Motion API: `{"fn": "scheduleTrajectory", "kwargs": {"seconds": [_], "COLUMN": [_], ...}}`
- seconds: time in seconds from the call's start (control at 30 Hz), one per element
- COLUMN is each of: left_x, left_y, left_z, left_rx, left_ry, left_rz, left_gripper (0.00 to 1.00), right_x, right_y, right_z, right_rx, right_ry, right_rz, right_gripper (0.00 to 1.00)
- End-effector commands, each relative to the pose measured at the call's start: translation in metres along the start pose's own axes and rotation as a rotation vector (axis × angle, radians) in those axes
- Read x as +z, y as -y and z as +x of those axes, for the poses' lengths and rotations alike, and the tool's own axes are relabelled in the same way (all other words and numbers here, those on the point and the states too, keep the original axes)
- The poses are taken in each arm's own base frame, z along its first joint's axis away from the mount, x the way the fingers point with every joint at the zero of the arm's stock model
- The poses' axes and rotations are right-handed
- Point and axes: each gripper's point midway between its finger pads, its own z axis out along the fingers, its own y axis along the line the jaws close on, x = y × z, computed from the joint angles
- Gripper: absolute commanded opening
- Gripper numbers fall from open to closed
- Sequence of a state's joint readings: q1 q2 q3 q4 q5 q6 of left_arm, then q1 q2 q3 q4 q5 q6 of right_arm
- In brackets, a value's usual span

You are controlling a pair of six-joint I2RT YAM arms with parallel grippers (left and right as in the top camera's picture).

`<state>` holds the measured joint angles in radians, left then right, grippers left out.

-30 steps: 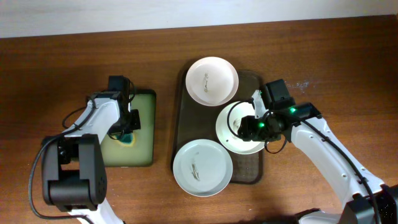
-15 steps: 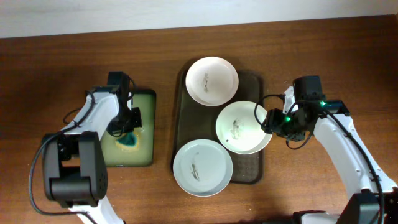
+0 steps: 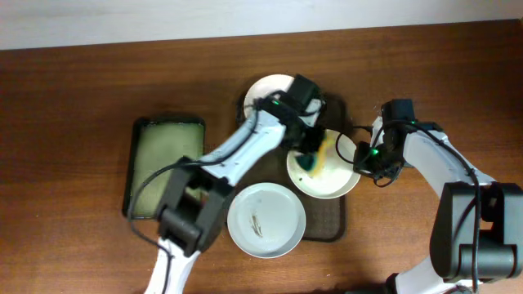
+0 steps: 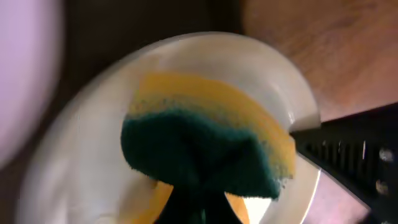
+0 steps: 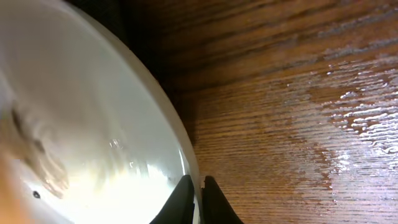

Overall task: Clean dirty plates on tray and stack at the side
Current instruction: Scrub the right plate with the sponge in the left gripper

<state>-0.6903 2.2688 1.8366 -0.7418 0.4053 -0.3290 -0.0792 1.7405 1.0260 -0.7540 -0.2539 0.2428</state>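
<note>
Three white plates lie on the dark brown tray (image 3: pixel 329 220): a far one (image 3: pixel 265 98), a middle one (image 3: pixel 333 184) and a near one (image 3: pixel 265 219) with a brownish smear. My left gripper (image 3: pixel 309 153) is shut on a green and yellow sponge (image 3: pixel 316 161) and holds it above the middle plate. In the left wrist view the sponge (image 4: pixel 205 149) covers the plate's (image 4: pixel 74 162) centre, with my gripper (image 4: pixel 200 208) below it. My right gripper (image 3: pixel 359 158) is shut on the middle plate's right rim; the right wrist view shows the jaws of my gripper (image 5: pixel 199 200) pinching that rim (image 5: pixel 180 143).
A smaller black-rimmed tray (image 3: pixel 135 167) with yellowish liquid lies at the left. My left arm reaches across the far plate. Bare wooden table (image 5: pixel 298 112) lies right of the brown tray.
My left arm has swung from the liquid tray to the middle plate, carrying the sponge. My right gripper has shifted from over the plate to its right rim and stayed there.
</note>
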Motion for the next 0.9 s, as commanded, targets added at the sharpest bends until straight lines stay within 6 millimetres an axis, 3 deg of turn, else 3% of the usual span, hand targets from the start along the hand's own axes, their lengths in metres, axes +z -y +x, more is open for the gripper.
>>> {"fn": "scheduleTrajectory", "kwargs": {"seconds": [0.0,0.03,0.1,0.13,0.2,0.3,0.33,0.37,0.4,0.5,0.57,0.63,0.77,0.8,0.87], "left_x": [0.045,0.053,0.053,0.043,0.021,-0.007,-0.007,-0.005,0.005,0.039,0.058,0.062,0.052,0.051,0.052], "left_y": [0.046,0.037,-0.002,-0.045,-0.089,-0.114,-0.115,-0.113,-0.093,-0.005,0.043,0.08,0.107,0.102,0.058], "left_z": [0.031,0.037,0.037,0.037,0.04,0.028,0.026,0.026,0.026,0.026,0.043,0.061,0.065,0.065,0.056], "left_rx": [-0.045,-0.044,-0.061,-0.078,-0.127,-0.199,-0.21,-0.213,-0.214,-0.13,-0.072,-0.008,0.021,0.01,-0.044], "left_ry": [-0.134,-0.137,-0.111,-0.09,-0.098,-0.079,-0.073,-0.077,-0.091,-0.129,-0.193,-0.255,-0.286,-0.289,-0.262], "left_rz": [0.197,0.126,-0.093,-0.3,-0.483,-0.562,-0.555,-0.536,-0.428,-0.04,0.129,0.25,0.349,0.329,0.165], "left_gripper": [0.0,0.0,0.0,0.0,0.0,0.0,0.0,0.0,0.0,0.0,0.0,0.0,0.0,0.0,0.0], "right_x": [0.001,0.001,0.001,0.001,0.001,0.001,0.001,0.001,0.001,0.001,0.001,0.001,0.001,0.001,0.001], "right_y": [0.006,0.006,0.006,0.006,0.006,0.006,0.007,0.007,0.007,0.006,0.006,0.006,0.006,0.006,0.006], "right_z": [-0.002,-0.001,0.0,0.001,0.001,0.001,0.002,0.002,0.002,0.001,0.001,0.001,0.0,0.0,0.0], "right_rx": [0.006,0.006,0.007,0.008,0.008,0.009,0.008,0.009,0.009,0.008,0.008,0.008,0.008,0.008,0.008], "right_ry": [-0.002,-0.004,-0.01,-0.013,-0.013,-0.015,-0.016,-0.018,-0.016,-0.015,-0.015,-0.013,-0.012,-0.012,-0.012], "right_rz": [0.025,0.025,0.027,0.027,0.027,0.028,0.029,0.029,0.028,0.028,0.028,0.027,0.027,0.027,0.027], "right_gripper": [0.08,0.08,0.08,0.08,0.08,0.08,0.08,0.07,0.07,0.07,0.07,0.06,0.06,0.06,0.06]}}
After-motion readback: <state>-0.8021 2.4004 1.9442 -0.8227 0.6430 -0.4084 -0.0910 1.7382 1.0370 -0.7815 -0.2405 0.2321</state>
